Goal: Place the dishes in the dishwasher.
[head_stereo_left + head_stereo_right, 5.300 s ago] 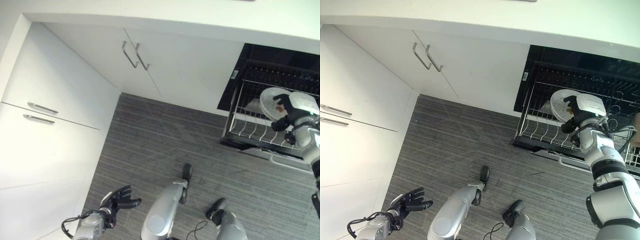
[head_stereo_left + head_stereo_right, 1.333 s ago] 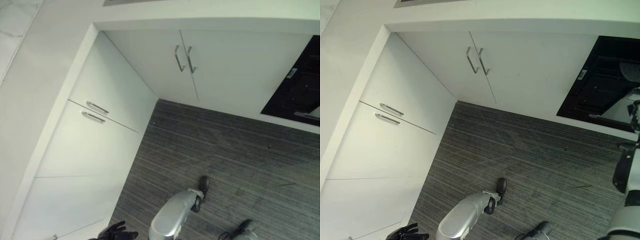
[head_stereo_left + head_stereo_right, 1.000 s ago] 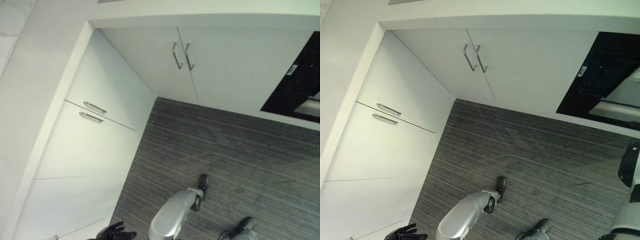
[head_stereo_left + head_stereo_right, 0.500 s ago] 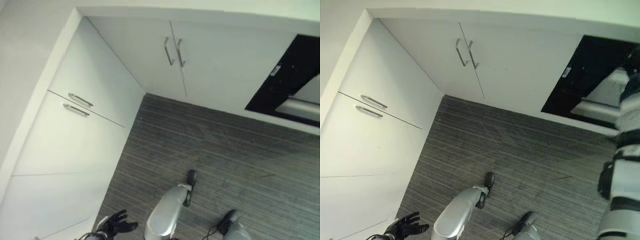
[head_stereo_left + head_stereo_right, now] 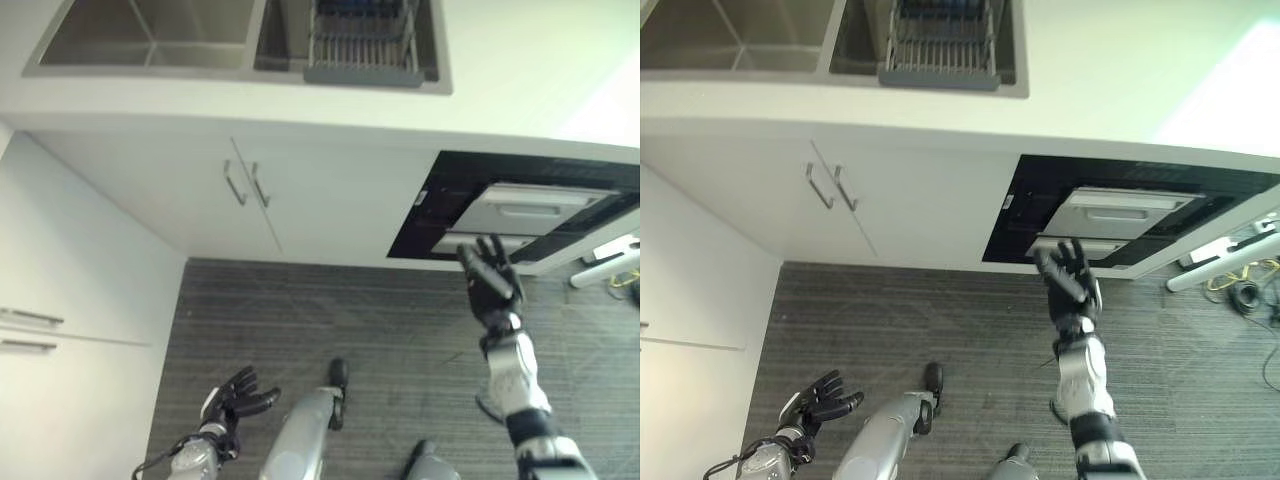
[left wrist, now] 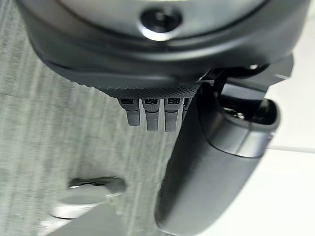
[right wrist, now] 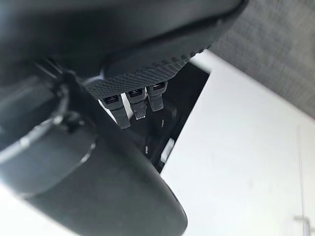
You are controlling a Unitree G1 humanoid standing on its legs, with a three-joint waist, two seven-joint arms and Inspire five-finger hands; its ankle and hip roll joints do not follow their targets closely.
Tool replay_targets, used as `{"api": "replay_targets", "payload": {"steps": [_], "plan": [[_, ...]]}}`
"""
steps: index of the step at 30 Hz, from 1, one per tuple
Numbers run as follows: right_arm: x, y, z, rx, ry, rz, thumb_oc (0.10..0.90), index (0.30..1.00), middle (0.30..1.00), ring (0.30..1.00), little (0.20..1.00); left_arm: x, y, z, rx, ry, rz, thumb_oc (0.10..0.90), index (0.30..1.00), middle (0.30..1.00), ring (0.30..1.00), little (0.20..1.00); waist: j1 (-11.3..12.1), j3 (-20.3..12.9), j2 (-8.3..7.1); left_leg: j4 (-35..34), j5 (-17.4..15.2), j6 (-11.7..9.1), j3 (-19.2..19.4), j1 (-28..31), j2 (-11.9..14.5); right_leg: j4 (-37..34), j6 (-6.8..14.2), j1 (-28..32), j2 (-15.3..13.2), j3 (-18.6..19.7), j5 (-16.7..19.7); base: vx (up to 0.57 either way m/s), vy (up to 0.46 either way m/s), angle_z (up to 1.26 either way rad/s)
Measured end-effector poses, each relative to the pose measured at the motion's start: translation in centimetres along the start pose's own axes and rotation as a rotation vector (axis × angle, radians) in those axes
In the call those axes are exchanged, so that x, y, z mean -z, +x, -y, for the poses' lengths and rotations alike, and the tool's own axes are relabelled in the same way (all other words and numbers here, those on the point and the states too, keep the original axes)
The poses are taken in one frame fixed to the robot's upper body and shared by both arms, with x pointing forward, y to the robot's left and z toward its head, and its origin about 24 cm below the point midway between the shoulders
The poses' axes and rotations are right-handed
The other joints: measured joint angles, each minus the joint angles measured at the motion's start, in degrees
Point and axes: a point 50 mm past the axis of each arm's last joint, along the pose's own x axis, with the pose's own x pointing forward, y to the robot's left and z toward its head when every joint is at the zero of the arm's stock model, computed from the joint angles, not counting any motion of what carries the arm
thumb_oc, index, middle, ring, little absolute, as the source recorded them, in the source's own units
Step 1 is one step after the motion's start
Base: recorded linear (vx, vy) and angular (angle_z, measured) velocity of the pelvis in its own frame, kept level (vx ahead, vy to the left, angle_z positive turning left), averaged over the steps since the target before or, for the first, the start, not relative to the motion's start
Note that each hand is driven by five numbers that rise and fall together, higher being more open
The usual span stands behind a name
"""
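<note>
Black dishwasher [image 5: 1110, 215] front now shows nearly closed, its rack slid in since the plate went in. Right hand [image 5: 1068, 285] hovers spread and empty before it; left hand [image 5: 818, 398] hangs spread, idle.

Grey striped carpet floor [image 5: 380, 320], white countertop [image 5: 520, 80] with sink [image 5: 150, 35]

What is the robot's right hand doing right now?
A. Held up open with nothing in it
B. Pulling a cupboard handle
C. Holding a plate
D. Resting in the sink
A: the right hand is raised before the dishwasher, fingers spread, holding nothing.
</note>
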Motion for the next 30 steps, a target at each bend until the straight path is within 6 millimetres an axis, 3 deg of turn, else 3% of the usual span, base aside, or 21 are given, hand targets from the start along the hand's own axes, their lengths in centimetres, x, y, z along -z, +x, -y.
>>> {"api": "replay_targets", "payload": {"steps": [2, 3, 4, 5, 6, 7, 8, 9, 10, 11, 14, 15, 16, 17, 18, 22, 25, 30], "plan": [[1.7, -2.3, 2.7, 0.084, -0.013, -0.079, 0.800, 0.900, 0.900, 0.900, 0.900, 1.9, -1.1, -0.7, 0.007, -0.007, -0.045, 0.800, 0.900, 0.900, 0.900, 0.900, -0.80, -1.76, -0.26, -2.72, -0.06, 0.02, 0.10, 3.10, 0.34, 3.69, 1.81, 0.49, 2.07, 2.92, -0.64, 0.07, 0.153, -0.18], [2.4, -3.7, 4.5, 0.150, -0.032, -0.120, 0.800, 0.900, 0.900, 0.900, 0.900, 3.1, -2.0, -1.3, 0.009, -0.002, -0.082, 0.800, 0.900, 0.900, 0.900, 0.900, -1.51, -3.30, -0.40, -3.18, -0.05, 0.02, 0.14, 4.11, 0.31, 9.95, 2.37, 0.07, 3.81, 5.40, -3.91, 0.06, 0.127, -0.23], [2.5, -4.3, 5.4, 0.182, -0.059, -0.139, 0.800, 0.900, 0.900, 0.900, 0.900, 4.3, -2.7, -1.6, 0.009, 0.005, -0.117, 0.800, 0.900, 0.900, 0.900, 0.900, -1.49, -4.91, -0.20, -3.34, -0.05, 0.01, 0.38, 4.08, 0.16, 10.40, 1.20, -0.01, 5.06, 5.78, -5.31, 0.10, 0.079, -0.37], [2.2, -4.1, 5.3, 0.159, -0.106, -0.149, 0.800, 0.900, 0.900, 0.900, 0.900, 4.8, -3.0, -1.2, 0.029, 0.024, -0.150, 0.800, 0.900, 0.900, 0.900, 0.900, -3.14, -4.95, 2.44, -5.14, 2.20, 0.02, -2.27, 5.00, 0.25, 9.11, -0.27, -1.24, 8.53, 6.99, -8.38, 0.10, 0.022, -0.44], [2.3, -4.2, 5.3, 0.145, -0.129, -0.164, 0.800, 0.900, 0.900, 0.900, 0.900, 5.2, -3.2, -1.2, 0.039, 0.026, -0.175, 0.800, 0.900, 0.900, 0.900, 0.900, -4.20, -5.01, 4.83, -7.83, 6.00, 2.09, -5.51, 6.32, 0.43, 8.57, -1.75, -3.06, 12.42, 9.33, -12.61, 0.10, -0.134, -0.06], [2.9, -4.9, 5.6, 0.152, -0.143, -0.204, 0.800, 0.900, 0.900, 0.900, 0.900, 4.2, -2.9, -1.6, 0.025, 0.017, -0.140, 0.800, 0.900, 0.900, 0.900, 0.900, -6.23, -5.43, 4.65, -9.66, 5.90, -0.04, -6.33, 6.30, -0.61, 5.51, -2.44, -6.14, 14.63, 9.54, -13.14, 0.05, -0.164, 0.45], [3.7, -6.2, 6.9, 0.196, -0.178, -0.254, 0.800, 0.900, 0.900, 0.900, 0.900, 2.5, -2.0, -1.5, 0.025, 0.009, -0.090, 0.800, 0.900, 0.900, 0.900, 0.900, -7.12, -5.31, 3.76, -9.96, 3.50, -2.55, -5.47, 6.15, -1.60, 0.81, -4.85, -8.59, 15.30, 9.34, -11.52, 0.05, -0.220, 0.90], [4.4, -6.8, 7.4, 0.218, -0.199, -0.298, 0.800, 0.900, 0.900, 0.900, 0.900, 1.6, -1.7, -1.7, 0.025, 0.020, -0.065, 0.800, 0.900, 0.900, 0.900, 0.900, -8.34, -5.16, 1.78, -1.85, 1.06, -1.06, -4.92, 3.93, -3.34, 1.06, -5.41, -9.18, 12.68, 9.10, -7.67, 0.03, -0.210, 0.65], [4.5, -7.8, 8.8, 0.254, -0.275, -0.366, 0.800, 0.900, 0.900, 0.900, 0.900, 1.8, -1.7, -1.2, 0.035, 0.009, -0.072, 0.800, 0.900, 0.900, 0.900, 0.900, -7.64, -5.29, 4.82, 11.23, -7.25, -1.89, -7.99, 2.90, 1.80, 6.49, -3.26, -9.94, 14.01, 8.14, -8.33, 0.03, -0.243, 0.25], [5.1, -8.8, 9.7, 0.291, -0.293, -0.417, 0.800, 0.900, 0.900, 0.900, 0.900, 2.0, -1.6, -1.1, 0.019, -0.002, -0.086, 0.800, 0.900, 0.900, 0.900, 0.900, -6.60, -5.33, 4.26, 11.44, -6.98, -1.95, -7.17, 3.50, 0.58, 8.98, -2.18, -10.24, 13.09, 9.19, -9.02, 0.02, -0.195, -0.07], [6.4, -10.9, 11.1, 0.342, -0.364, -0.542, 0.800, 0.900, 0.900, 0.900, 0.900, 2.6, -1.7, -0.9, -0.003, -0.014, -0.112, 0.800, 0.900, 0.900, 0.900, 0.900, -6.14, -5.66, 3.79, 6.59, -6.51, -2.62, -7.39, 4.48, 0.09, 6.77, -4.33, -8.43, 13.58, 7.76, -9.90, 0.02, -0.166, 0.20], [6.7, -11.2, 11.3, 0.337, -0.401, -0.576, 0.800, 0.900, 0.900, 0.900, 0.900, 2.7, -1.5, -0.8, -0.015, -0.013, -0.130, 0.800, 0.900, 0.900, 0.900, 0.900, -6.45, -5.43, 2.93, 5.31, -5.34, -4.03, -7.24, 5.04, -0.49, 3.92, -6.14, -8.03, 13.11, 7.57, -8.29, 0.03, -0.105, 0.34], [6.9, -11.5, 11.4, 0.335, -0.431, -0.606, 0.800, 0.900, 0.900, 0.900, 0.900, 3.4, -1.7, -0.9, -0.029, -0.014, -0.168, 0.800, 0.900, 0.900, 0.900, 0.900, -6.31, -5.15, 2.03, 9.72, -6.60, -2.71, -7.70, 4.85, -0.20, 3.51, -6.91, -8.07, 12.28, 6.85, -7.10, 0.04, -0.115, 0.14], [7.0, -11.8, 11.6, 0.326, -0.463, -0.629, 0.800, 0.900, 0.900, 0.900, 0.900, 4.7, -2.3, -1.0, -0.038, -0.018, -0.220, 0.800, 0.900, 0.900, 0.900, 0.900, -6.18, -5.56, 2.64, 13.02, -9.09, -2.93, -9.13, 6.35, 1.84, 4.18, -6.83, -7.98, 13.21, 6.59, -7.24, 0.04, -0.118, 0.07], [7.1, -11.9, 11.6, 0.316, -0.488, -0.649, 0.800, 0.900, 0.900, 0.900, 0.900, 5.7, -2.7, -1.1, -0.053, -0.027, -0.254, 0.800, 0.900, 0.900, 0.900, 0.900, -6.39, -5.74, 3.14, 10.70, -8.61, -2.97, -9.66, 7.59, 2.82, 5.34, -6.49, -7.43, 13.85, 6.30, -7.27, 0.03, -0.116, 0.04], [8.2, -12.6, 11.5, 0.282, -0.564, -0.730, 0.800, 0.900, 0.900, 0.900, 0.900, 7.2, -3.7, -1.7, -0.109, -0.068, -0.305, 0.800, 0.900, 0.900, 0.900, 0.900, -5.81, -6.42, 0.23, 4.65, -6.40, -4.08, -9.10, 10.17, 1.79, 4.46, -6.86, -7.46, 13.03, 7.13, -7.82, 0.02, -0.102, 0.29], [8.2, -12.5, 11.5, 0.262, -0.625, -0.754, 0.800, 0.900, 0.900, 0.900, 0.900, 7.7, -4.0, -1.9, -0.119, -0.068, -0.323, 0.800, 0.900, 0.900, 0.900, 0.900, -5.94, -6.59, 0.16, 2.28, -5.78, -4.21, -9.18, 11.14, 1.94, 3.50, -6.90, -6.57, 13.32, 6.99, -7.75, 0.02, -0.076, 0.17], [8.3, -13.2, 12.1, 0.284, -0.668, -0.792, 0.800, 0.900, 0.900, 0.900, 0.900, 7.6, -3.9, -1.8, -0.111, -0.063, -0.321, 0.800, 0.900, 0.900, 0.900, 0.900, -6.12, -6.95, 1.63, -1.25, -4.18, -4.99, -9.60, 12.43, 2.29, 1.95, -7.58, -5.83, 13.68, 5.99, -7.02, 0.00, -0.047, 0.10]]}}
